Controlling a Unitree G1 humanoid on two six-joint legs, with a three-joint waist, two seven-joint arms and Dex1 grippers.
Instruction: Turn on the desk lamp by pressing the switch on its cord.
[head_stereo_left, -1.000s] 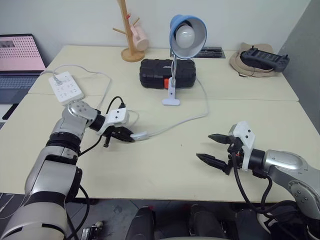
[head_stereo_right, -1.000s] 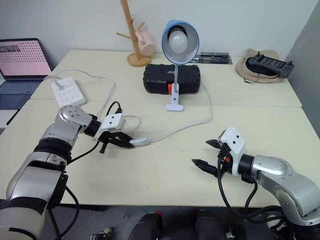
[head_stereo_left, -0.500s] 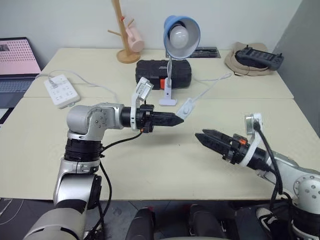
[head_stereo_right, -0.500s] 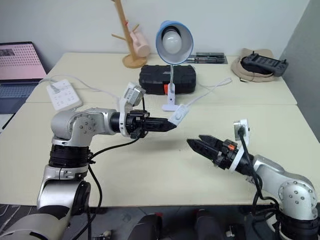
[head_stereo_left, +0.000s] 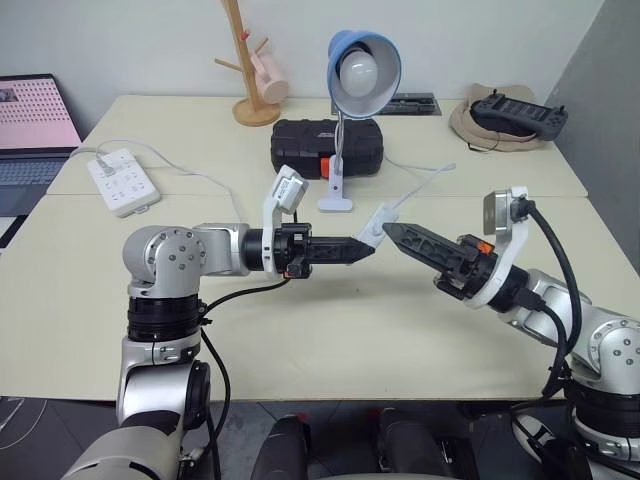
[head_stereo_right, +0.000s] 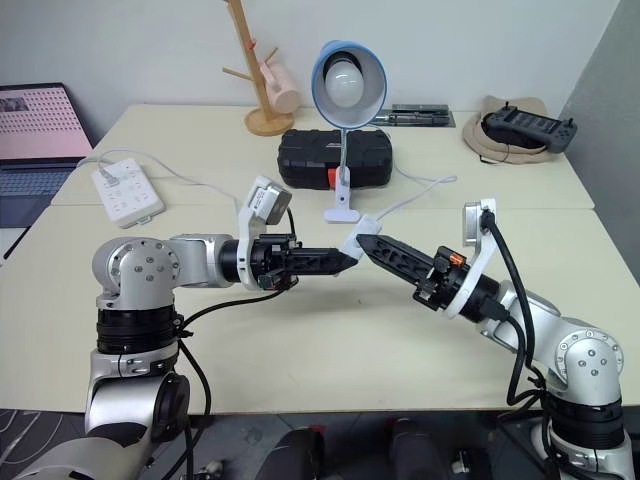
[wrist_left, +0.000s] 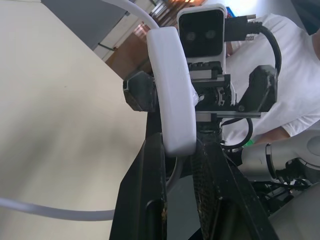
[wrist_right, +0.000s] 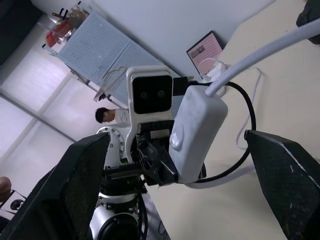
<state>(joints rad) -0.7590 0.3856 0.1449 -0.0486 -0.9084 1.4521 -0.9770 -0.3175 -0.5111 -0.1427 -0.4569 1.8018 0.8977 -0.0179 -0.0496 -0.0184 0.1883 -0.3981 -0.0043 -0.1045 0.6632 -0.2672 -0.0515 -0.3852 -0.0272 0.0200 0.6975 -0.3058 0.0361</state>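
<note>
The left gripper (wrist_left: 177, 165) is clamped on the switch (head_stereo_left: 377, 221), held above the table (head_stereo_left: 300, 340) in front of the lamp (head_stereo_left: 355, 90). The right gripper (head_stereo_left: 395, 232), jaws spread wide, flanks the switch. The cord (head_stereo_left: 425, 176) trails back toward the lamp.

Head views: bright, even, diffuse room light, soft faint shadows under arms on counter (head_stereo_left: 330, 330). No glare, sharp overall. Lamp (head_stereo_left: 365, 65) bulb looks unlit. Left wrist view: switch (wrist_left: 172, 90) up close, slightly soft, bkgd blown out. Right wrist view: window bkgd overexposed, edges distorted, near black fingers (wrist_right: 285, 180) blurry.
</note>
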